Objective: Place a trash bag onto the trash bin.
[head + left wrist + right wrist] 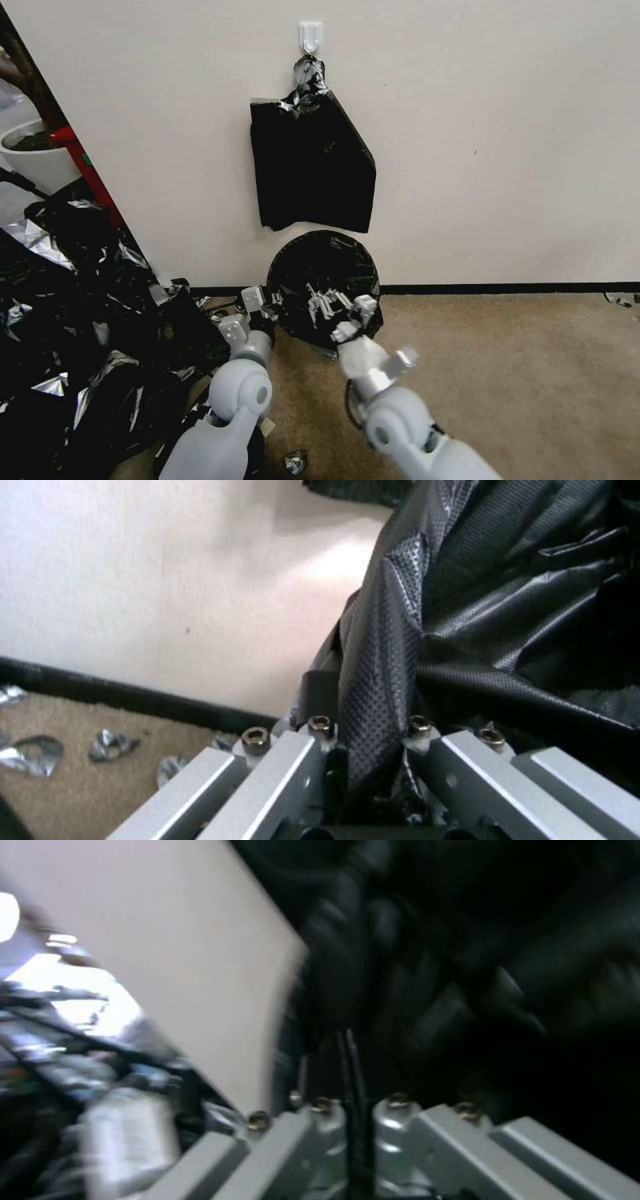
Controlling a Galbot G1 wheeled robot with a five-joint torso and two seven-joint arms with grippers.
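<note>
Trash bag (325,283) draped over trash bin (328,348) at the wall base, below the hanging bag sheaf (312,170). Left gripper (269,308) clamped on a bag fold at the rim, likely to stretch it. Right gripper (353,319) pinched film at opposite rim.

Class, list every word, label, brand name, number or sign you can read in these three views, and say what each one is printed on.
None: no readable text in these views.
The trash bag over the bin is plain black film, no print.
The hanging black sheaf and its white wall hook are unmarked.
The left gripper, shut on the bag, and the right gripper, blurred, show bare metal and bolts.
</note>
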